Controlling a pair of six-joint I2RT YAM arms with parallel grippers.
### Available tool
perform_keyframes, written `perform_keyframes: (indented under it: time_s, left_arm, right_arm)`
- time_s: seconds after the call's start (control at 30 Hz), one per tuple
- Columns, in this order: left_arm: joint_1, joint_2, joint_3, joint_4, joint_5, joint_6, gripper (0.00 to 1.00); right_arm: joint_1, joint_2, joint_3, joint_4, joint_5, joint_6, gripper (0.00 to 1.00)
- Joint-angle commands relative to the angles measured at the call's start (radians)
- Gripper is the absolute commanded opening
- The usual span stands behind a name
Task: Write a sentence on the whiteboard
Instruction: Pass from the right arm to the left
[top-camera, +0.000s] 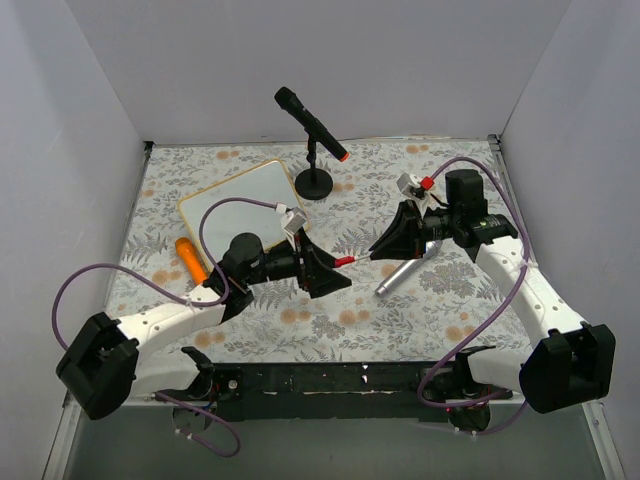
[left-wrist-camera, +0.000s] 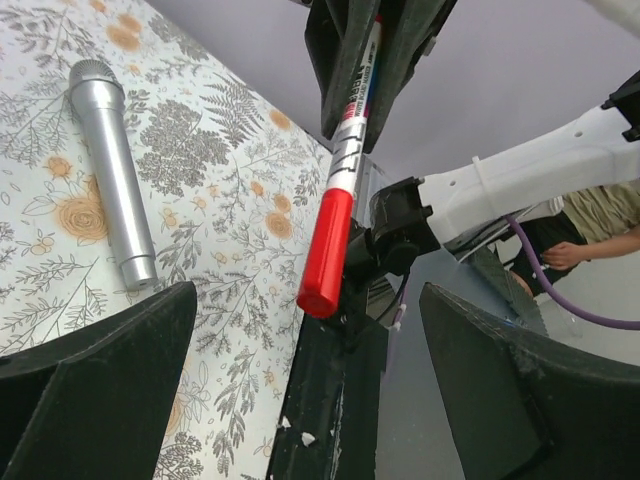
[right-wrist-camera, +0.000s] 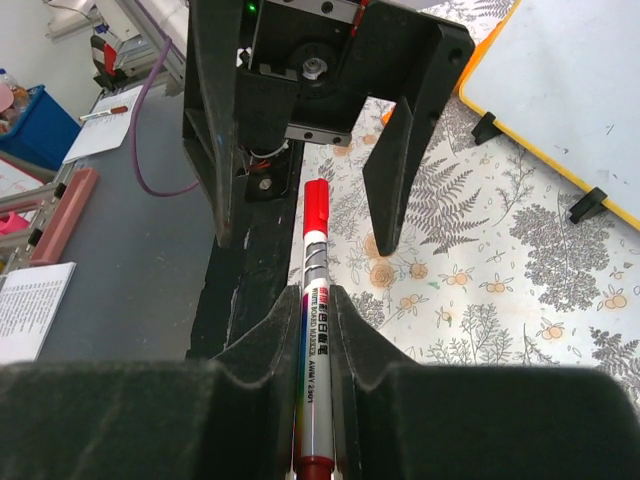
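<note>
— Where is the whiteboard (top-camera: 240, 200)?
— Flat on the flowered table (top-camera: 450, 300), far left, just left of the black microphone (top-camera: 312, 125) on its stand.
— And the arms?
— They meet mid-table. The left gripper (top-camera: 335, 268) has its fingers wide apart, holding nothing. The right gripper (top-camera: 385, 245) is clamped on a red-capped marker (top-camera: 350, 260), cap pointing at the left one's gap.
— Anything smaller?
— A silver microphone (top-camera: 400, 272) lies just beside the right gripper, on its near side. An orange stick (top-camera: 190, 258) lies by the whiteboard's near-left corner.
</note>
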Motion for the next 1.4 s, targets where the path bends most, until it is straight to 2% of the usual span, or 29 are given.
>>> perform_keyframes:
  time_s: [0.0, 0.17, 0.3, 0.43, 0.53, 0.73, 0.77, 0.97, 1.0, 1.03, 1.07, 1.13, 1.17, 1.27, 1.37]
  left_arm:
    - [-0.022, 0.062, 0.079, 0.071, 0.089, -0.018, 0.92]
    - [-0.045, 0.138, 0.116, 0.106, 0.105, -0.035, 0.79]
    - [-0.049, 0.157, 0.134, 0.099, 0.103, -0.036, 0.62]
    - [-0.049, 0.152, 0.145, 0.068, 0.092, -0.016, 0.52]
    - [-0.049, 0.139, 0.151, 0.036, 0.076, 0.001, 0.51]
    - [-0.049, 0.114, 0.163, -0.032, 0.049, 0.051, 0.42]
    - [-0.049, 0.112, 0.166, -0.042, 0.049, 0.06, 0.35]
    - [-0.049, 0.103, 0.163, -0.033, 0.051, 0.068, 0.17]
    - [-0.049, 0.102, 0.163, -0.029, 0.057, 0.071, 0.05]
    - [-0.049, 0.105, 0.163, -0.024, 0.062, 0.071, 0.0]
    - [-0.049, 0.105, 0.163, -0.016, 0.069, 0.073, 0.0]
    - [-0.049, 0.103, 0.151, -0.004, 0.075, 0.074, 0.0]
    - [-0.049, 0.099, 0.145, 0.016, 0.079, 0.073, 0.0]
    - [-0.049, 0.08, 0.107, 0.079, 0.077, 0.05, 0.0]
    - [-0.049, 0.068, 0.078, 0.119, 0.065, 0.025, 0.0]
  right_arm:
    - [0.009, -0.013, 0.039, -0.086, 0.011, -0.102, 0.01]
    - [0.018, -0.01, 0.031, -0.087, 0.021, -0.108, 0.01]
    - [0.019, -0.01, 0.026, -0.09, 0.024, -0.114, 0.01]
    - [0.021, -0.009, 0.026, -0.098, 0.024, -0.122, 0.01]
    - [0.021, -0.011, 0.028, -0.104, 0.024, -0.125, 0.01]
    - [0.021, -0.006, 0.026, -0.106, 0.017, -0.125, 0.01]
    - [0.019, -0.006, 0.026, -0.106, 0.017, -0.125, 0.01]
    - [0.021, -0.008, 0.017, -0.104, 0.017, -0.125, 0.01]
    - [0.021, -0.009, 0.017, -0.104, 0.018, -0.124, 0.01]
    - [0.021, -0.011, 0.016, -0.103, 0.017, -0.124, 0.01]
    - [0.019, -0.011, 0.016, -0.103, 0.017, -0.122, 0.01]
    - [0.021, -0.016, 0.014, -0.096, 0.017, -0.114, 0.13]
    - [0.021, -0.017, 0.011, -0.093, 0.015, -0.108, 0.31]
    - [0.019, -0.034, -0.004, -0.032, -0.002, -0.032, 0.61]
    - [0.016, -0.057, -0.044, 0.106, -0.054, 0.137, 0.68]
